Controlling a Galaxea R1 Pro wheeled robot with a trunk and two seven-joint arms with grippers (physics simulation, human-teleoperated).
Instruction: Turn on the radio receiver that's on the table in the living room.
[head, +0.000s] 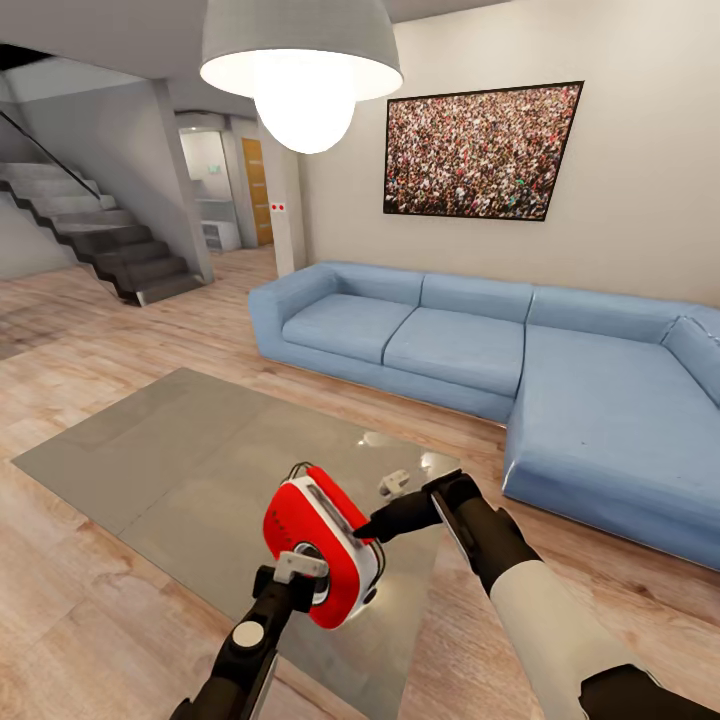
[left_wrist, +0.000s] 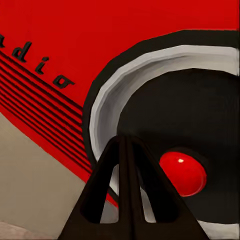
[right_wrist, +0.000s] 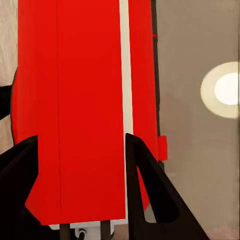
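Over grey table (head: 200, 450), lower centre: radio receiver (head: 320, 545) clamped by right gripper (head: 365, 535); left gripper (head: 297, 568), fingers together, at dial; switching-on apparently unfinished.

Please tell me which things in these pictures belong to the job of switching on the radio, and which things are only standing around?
Belonging to the job:
- radio receiver, red, held above the table
- table, grey and glossy
- right end effector, clamped on the radio's body
- left end effector, at the dial face

Only standing around:
- blue sofa
- framed crowd picture
- pendant lamp
- staircase
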